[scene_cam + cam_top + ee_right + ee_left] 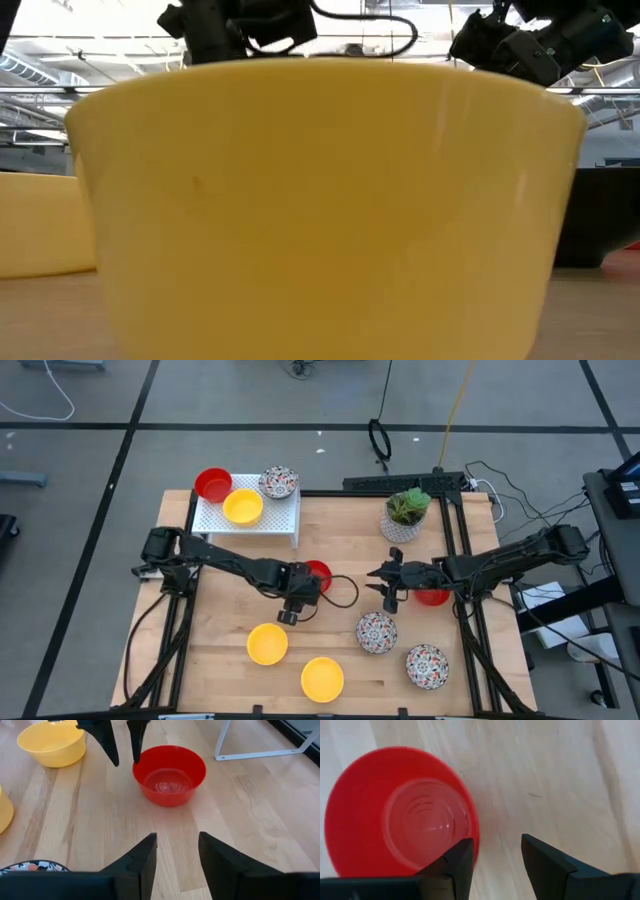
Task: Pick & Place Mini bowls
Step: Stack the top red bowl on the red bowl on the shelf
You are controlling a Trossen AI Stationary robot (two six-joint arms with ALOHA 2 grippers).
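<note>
red mini bowl (pixel 400 812) sitting light, stiff, slick; rim looking best for pinching. left gripper (pixel 497 862) hovering beside it, open, empty. right gripper (pixel 177 852) waiting, open, empty.

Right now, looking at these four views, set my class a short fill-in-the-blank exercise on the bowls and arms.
1. On the white rack sits one ____ bowl.
2. The left end effector hangs open beside a ____ bowl.
3. The potted plant stands on the table's ____ side.
4. Near the right end effector lie ____ speckled bowls.

Missing words: yellow; red; right; two
</note>
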